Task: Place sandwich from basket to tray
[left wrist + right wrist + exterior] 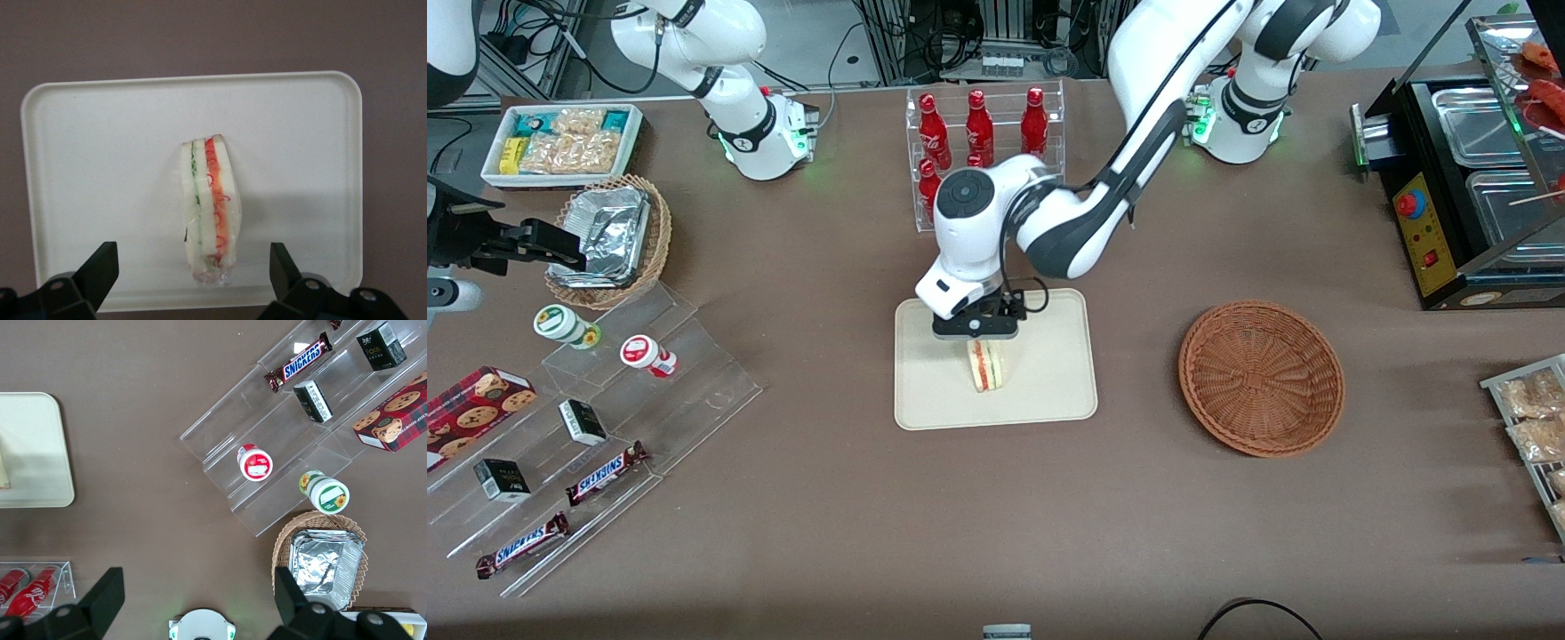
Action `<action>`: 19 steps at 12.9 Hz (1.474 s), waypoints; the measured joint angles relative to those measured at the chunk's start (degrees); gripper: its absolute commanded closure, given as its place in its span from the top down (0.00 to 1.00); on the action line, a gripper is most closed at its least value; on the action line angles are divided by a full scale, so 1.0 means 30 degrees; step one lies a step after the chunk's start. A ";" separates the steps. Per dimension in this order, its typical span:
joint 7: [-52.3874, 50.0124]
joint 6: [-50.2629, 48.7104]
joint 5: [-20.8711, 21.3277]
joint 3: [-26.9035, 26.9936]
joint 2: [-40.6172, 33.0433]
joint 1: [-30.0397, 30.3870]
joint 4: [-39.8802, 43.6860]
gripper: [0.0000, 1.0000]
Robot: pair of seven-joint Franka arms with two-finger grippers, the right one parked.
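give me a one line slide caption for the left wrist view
Open gripper poised above the sandwich, which stands on its edge on the cream tray.

Tabletop [960, 516]: brown, carrying everything below.
Red bottles [978, 124]: upright in a clear rack.
White bin [560, 142]: filled with snack packets, toward the parked arm's end.
Tan wicker basket [660, 233]: holds foil containers [605, 233], just beside the bin.
Clear stepped shelf [694, 373]: carries two small cups, small dark boxes, a cookie box [476, 404] and two Snickers bars [605, 473].
Black warmer [1449, 178]: with metal pans, toward the working arm's end.
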 measured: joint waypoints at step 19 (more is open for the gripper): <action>1.6668 -0.9746 -0.3470 0.0342 -1.3289 1.3302 -0.6200 1.00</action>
